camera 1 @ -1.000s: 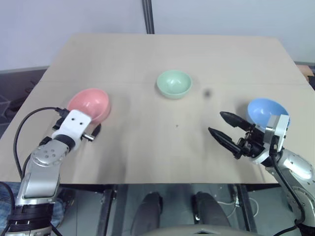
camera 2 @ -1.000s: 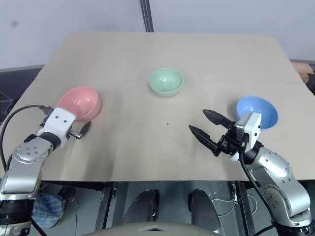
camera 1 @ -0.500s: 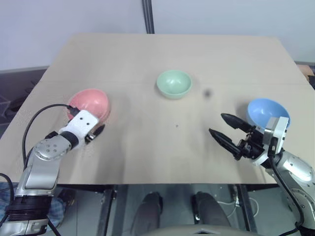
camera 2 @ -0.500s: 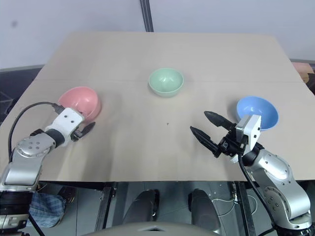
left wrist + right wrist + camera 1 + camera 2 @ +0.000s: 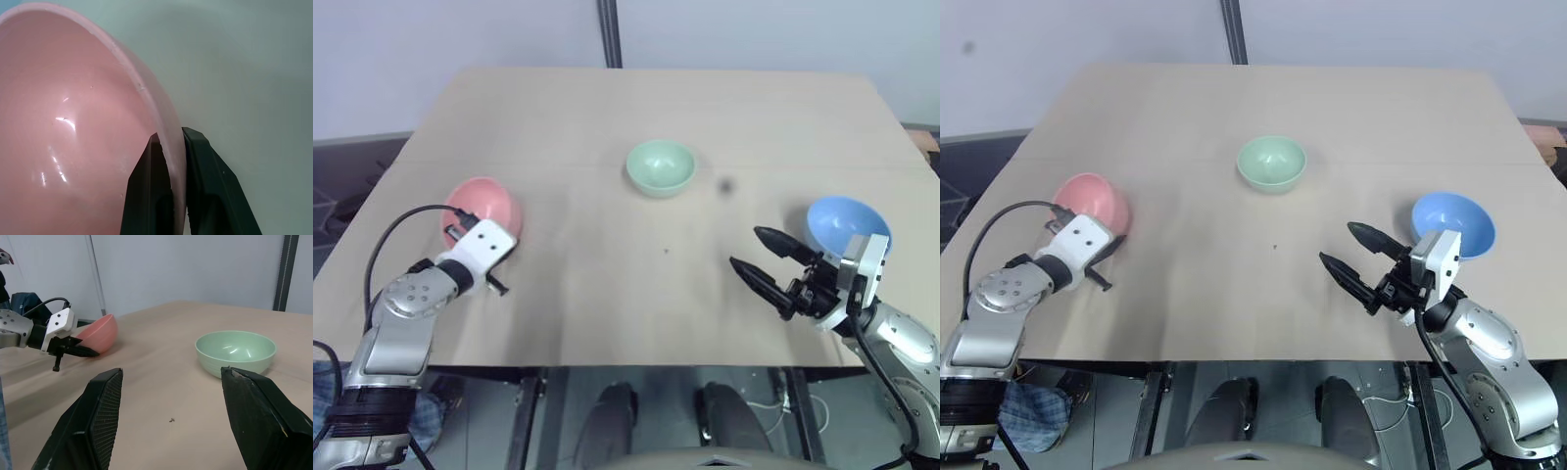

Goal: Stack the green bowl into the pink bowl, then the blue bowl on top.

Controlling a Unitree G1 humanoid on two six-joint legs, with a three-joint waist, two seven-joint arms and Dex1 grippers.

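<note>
Setting reads as a robotics lab or test room: a plain light-wood table (image 5: pixel 607 117) on a bare metal frame, pale unadorned wall panels (image 5: pixel 460 39) behind the table split by a dark vertical post (image 5: pixel 609 34), grey floor (image 5: pixel 352 166) beside the table, and loose black cabling (image 5: pixel 386 245) at its left edge.

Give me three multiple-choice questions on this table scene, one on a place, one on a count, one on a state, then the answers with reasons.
1. Which bowl stands nearest the table's far edge?
A. pink bowl
B. green bowl
C. blue bowl

2. How many bowls are on the table?
A. two
B. three
C. four

3. What is the left claw doing?
A. gripping the pink bowl's rim
B. hanging open above the green bowl
C. holding the blue bowl

Answers:
1 B: the green bowl sits farthest back, mid-table.
2 B: green, pink bowl and blue bowl.
3 A: the left claw pinches that rim between its fingers; the right claw gapes empty.
</note>
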